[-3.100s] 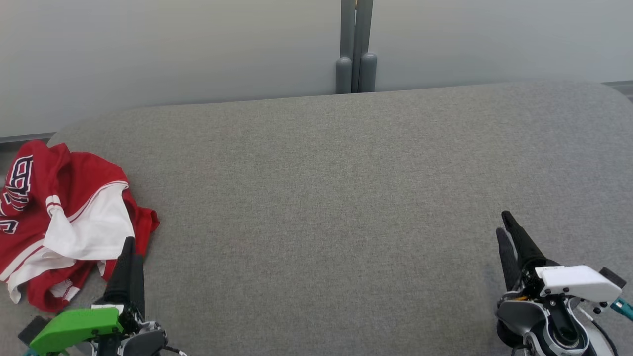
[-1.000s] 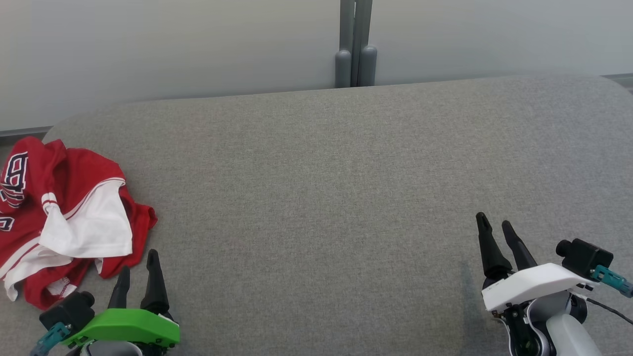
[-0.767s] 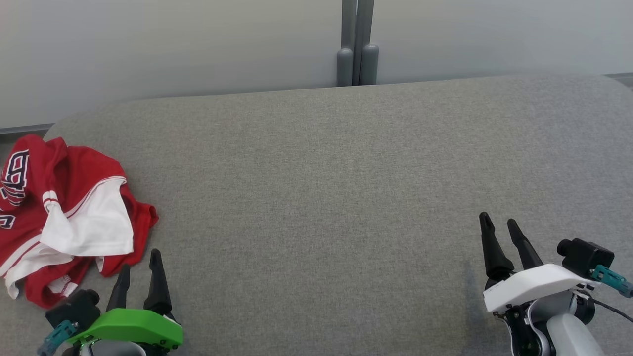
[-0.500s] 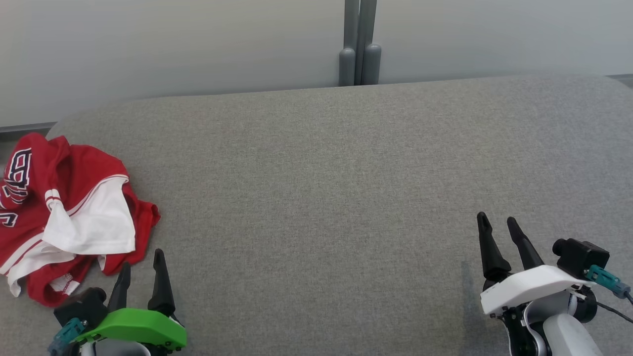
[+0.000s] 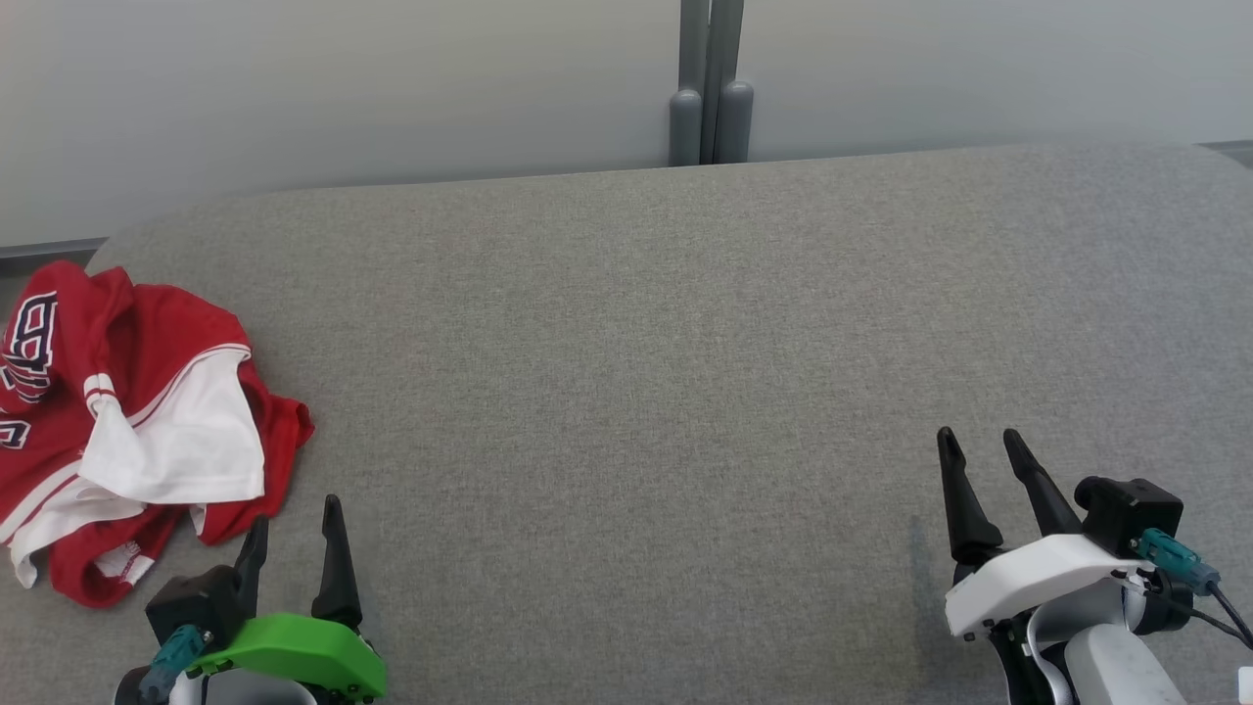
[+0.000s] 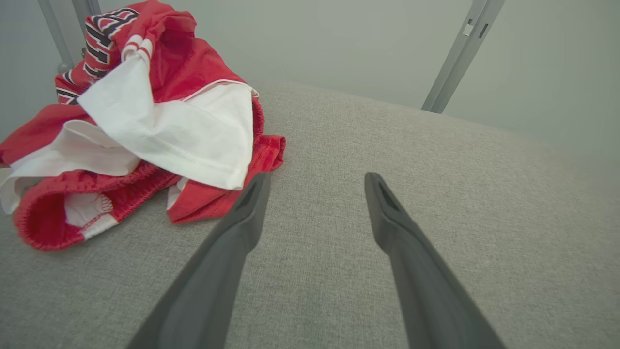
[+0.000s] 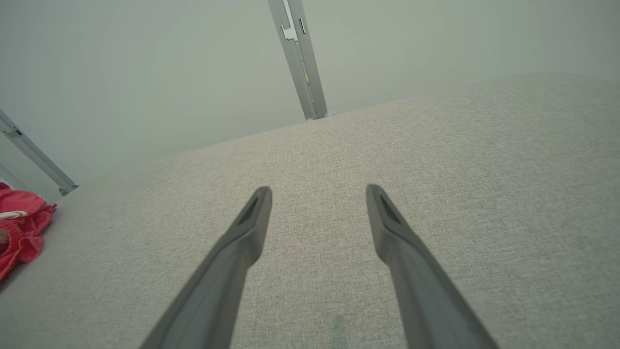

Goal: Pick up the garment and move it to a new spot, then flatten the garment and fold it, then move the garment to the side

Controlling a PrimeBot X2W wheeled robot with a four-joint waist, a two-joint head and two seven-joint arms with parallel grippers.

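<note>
Garment (image 5: 137, 421) crumpled on grey fabric surface (image 5: 646, 392)

Illegible crumpled lettering (image 5: 27, 338) on the garment (image 5: 166, 431)

Looking along the right gripper (image 7: 317, 190), its two dark fingers (image 7: 240, 245) spread wide apart. Beneath and ahead of the jaws, a grey fabric surface (image 7: 436, 145). Straight beyond the jaws, at the far edge of that surface, a slanted metal post (image 7: 300, 58) against a pale wall (image 7: 145, 72). Far to the left of the jaws, a bunched edge of the red garment (image 7: 22, 228), just below a second post (image 7: 34, 157).
</note>
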